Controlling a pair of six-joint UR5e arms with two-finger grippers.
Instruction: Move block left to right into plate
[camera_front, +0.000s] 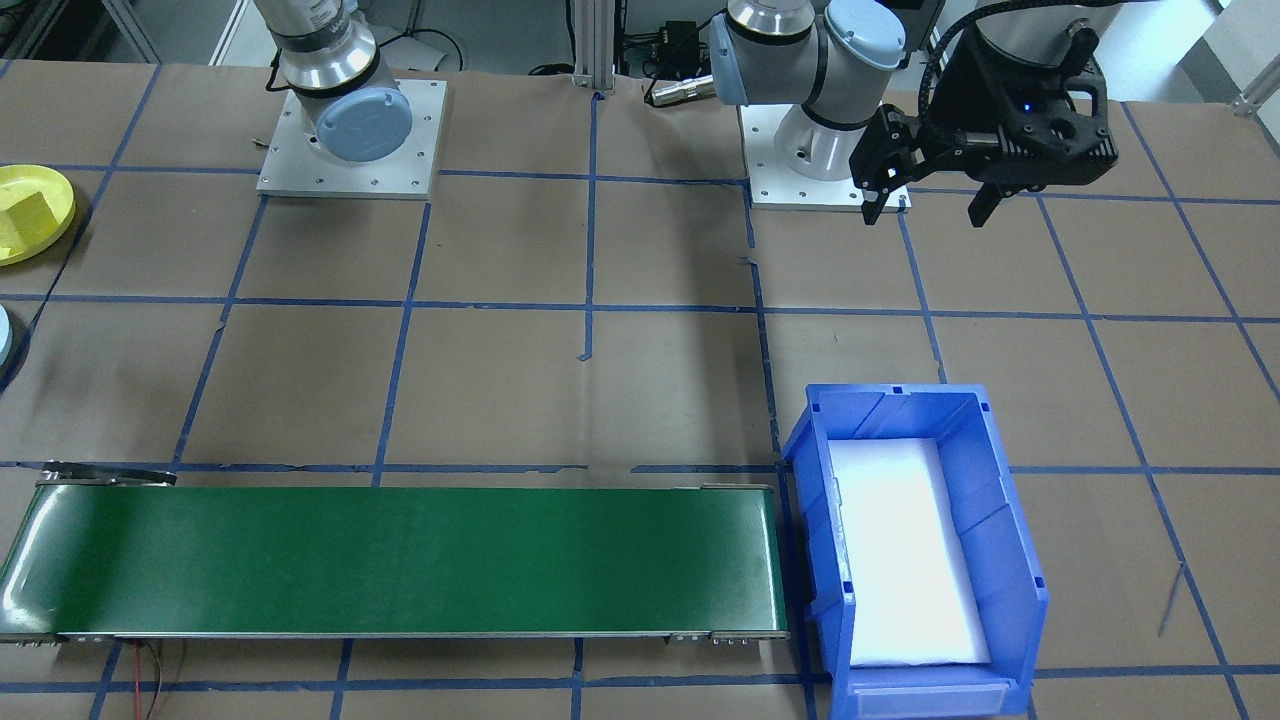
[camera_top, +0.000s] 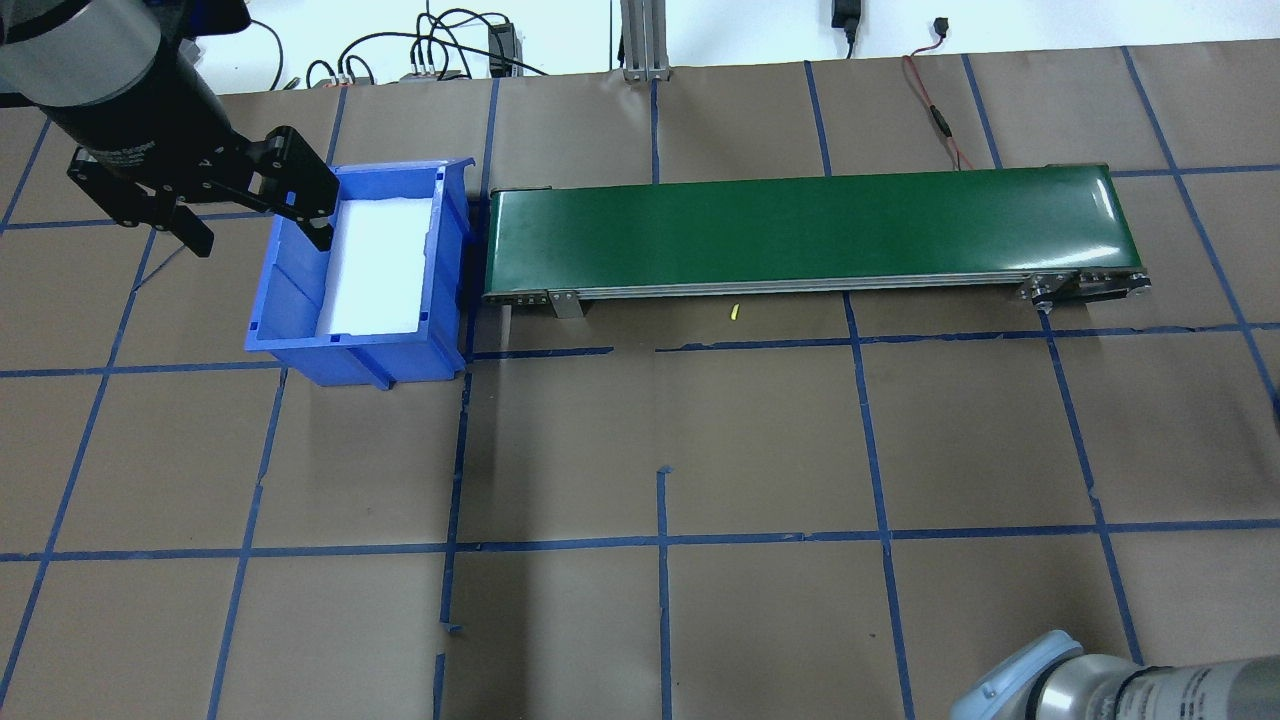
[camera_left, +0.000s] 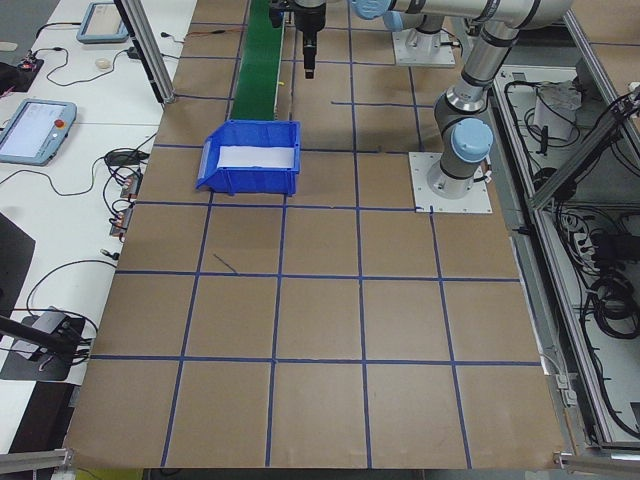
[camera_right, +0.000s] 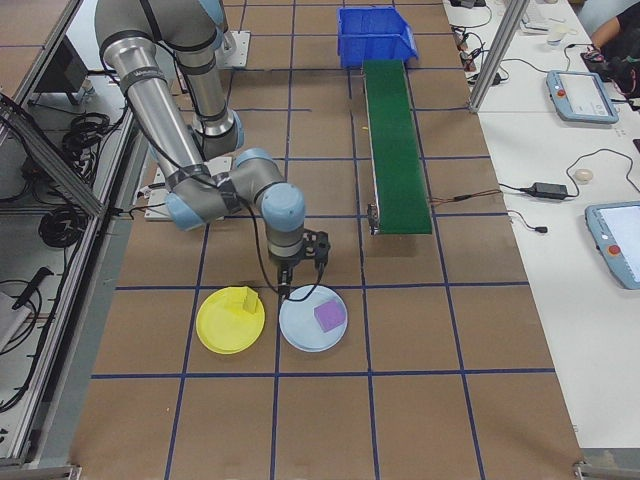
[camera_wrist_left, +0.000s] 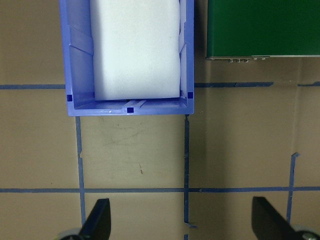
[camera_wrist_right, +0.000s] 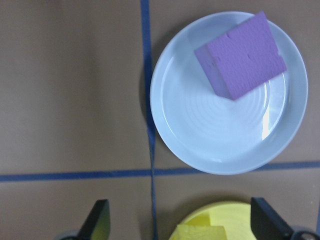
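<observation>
A purple block lies in a light blue plate. Beside it, a yellow block sits in a yellow plate. My right gripper hovers open and holds nothing, over the blue plate's rim on the side towards the yellow plate. My left gripper hangs open and holds nothing, above the table just short of the blue bin.
The blue bin holds a white foam pad and stands at one end of a green conveyor belt. Both arm bases are bolted to the table. Operator desks with tablets run along the table's far side.
</observation>
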